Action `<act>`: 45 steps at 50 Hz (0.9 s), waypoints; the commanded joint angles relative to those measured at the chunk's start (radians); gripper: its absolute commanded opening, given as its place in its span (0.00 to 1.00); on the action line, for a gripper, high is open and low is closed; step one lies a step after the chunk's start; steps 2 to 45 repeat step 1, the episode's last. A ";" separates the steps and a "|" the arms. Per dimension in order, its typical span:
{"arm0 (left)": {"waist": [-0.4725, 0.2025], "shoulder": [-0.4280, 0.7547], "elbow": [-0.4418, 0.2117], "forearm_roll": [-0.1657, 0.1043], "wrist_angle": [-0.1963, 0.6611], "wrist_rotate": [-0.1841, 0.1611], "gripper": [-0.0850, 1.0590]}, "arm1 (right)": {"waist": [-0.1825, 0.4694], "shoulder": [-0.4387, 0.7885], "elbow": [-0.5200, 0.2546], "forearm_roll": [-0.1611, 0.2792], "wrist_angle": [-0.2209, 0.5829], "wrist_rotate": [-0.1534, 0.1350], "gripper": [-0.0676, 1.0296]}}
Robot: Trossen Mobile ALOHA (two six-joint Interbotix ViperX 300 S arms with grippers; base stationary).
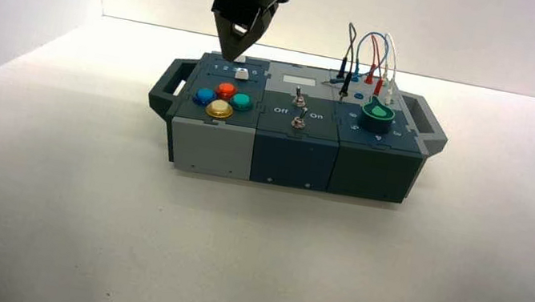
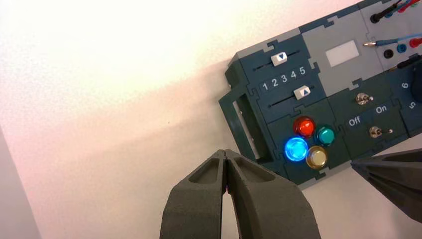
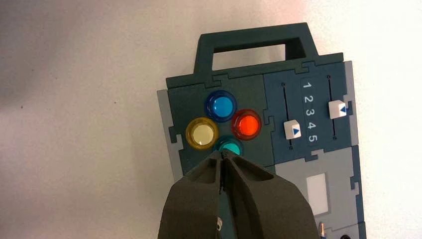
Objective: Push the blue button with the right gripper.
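Observation:
The blue button [image 1: 205, 96] is the leftmost of a diamond of domed buttons on the box's left module, next to the red button [image 1: 226, 89], the teal button [image 1: 242, 102] and the yellow button [image 1: 219, 109]. In the left wrist view the blue button [image 2: 296, 148] glows brightly. My right gripper [image 1: 231, 50] hangs shut above the cluster, clear of the box. In the right wrist view, the right gripper [image 3: 225, 153] partly covers the teal button [image 3: 230, 146], and the blue button [image 3: 221, 106] lies beyond. The left gripper [image 2: 226, 152] is shut, off the box's left end.
The box [image 1: 208, 150] has handles at both ends. Two white slider knobs [image 3: 292, 129] flank the numbers 1 to 5. Two toggle switches [image 1: 299, 111] marked Off and On stand in the middle. A green knob [image 1: 376, 113] and plugged wires [image 1: 368, 57] fill the right module.

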 commanded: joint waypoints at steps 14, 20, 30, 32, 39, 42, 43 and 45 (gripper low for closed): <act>0.003 -0.020 -0.014 -0.002 -0.008 0.002 0.05 | 0.000 -0.038 -0.014 0.003 -0.003 0.002 0.04; 0.003 -0.020 -0.014 -0.002 -0.008 0.002 0.05 | 0.000 -0.038 -0.014 0.003 -0.003 0.002 0.04; 0.003 -0.020 -0.014 -0.002 -0.008 0.002 0.05 | 0.000 -0.038 -0.014 0.003 -0.003 0.002 0.04; 0.003 -0.020 -0.014 -0.002 -0.008 0.002 0.05 | 0.000 -0.038 -0.014 0.003 -0.003 0.002 0.04; 0.003 -0.020 -0.014 -0.002 -0.008 0.002 0.05 | 0.000 -0.038 -0.014 0.003 -0.003 0.002 0.04; 0.003 -0.020 -0.014 -0.002 -0.008 0.002 0.05 | 0.000 -0.038 -0.014 0.003 -0.003 0.002 0.04; 0.003 -0.020 -0.014 -0.002 -0.008 0.002 0.05 | 0.000 -0.038 -0.014 0.003 -0.003 0.002 0.04; 0.003 -0.020 -0.014 -0.002 -0.008 0.002 0.05 | 0.000 -0.038 -0.014 0.003 -0.003 0.002 0.04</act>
